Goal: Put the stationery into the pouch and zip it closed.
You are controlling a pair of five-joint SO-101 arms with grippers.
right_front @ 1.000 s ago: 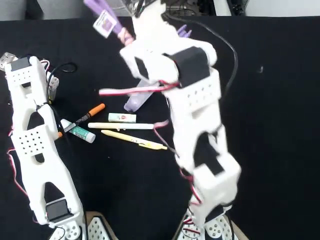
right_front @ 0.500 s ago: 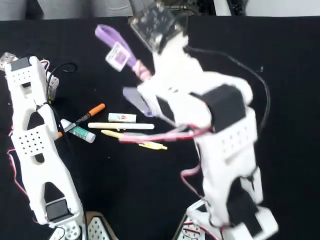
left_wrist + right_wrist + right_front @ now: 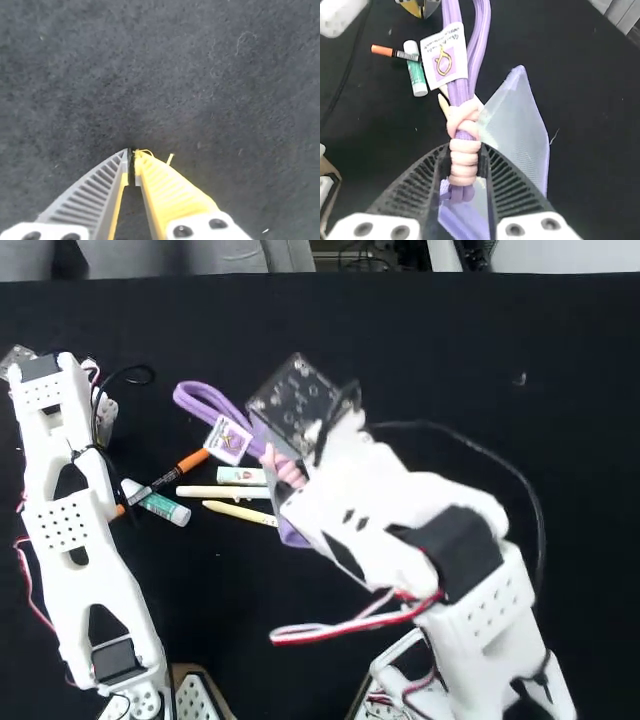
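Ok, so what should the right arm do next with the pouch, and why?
Probably lower the pouch onto the bare table beside the pens and let go. The right gripper is shut on the strap, so the pouch hangs off the table above the ends of the yellow pen and white pen, where it can't be loaded. The left gripper is shut, holding nothing.

- Even, fairly bright light from above; the black cloth [image 3: 560, 390] stays matte, with no glare
- A pale sheen lies on the clear pouch [image 3: 515, 120]
- The white arm [image 3: 400, 530] over the pouch is lit brightest, nearly washed out
- Shadows around the pouch barely show on the cloth
- A small dark shadow sits under the left gripper [image 3: 131, 155] tips
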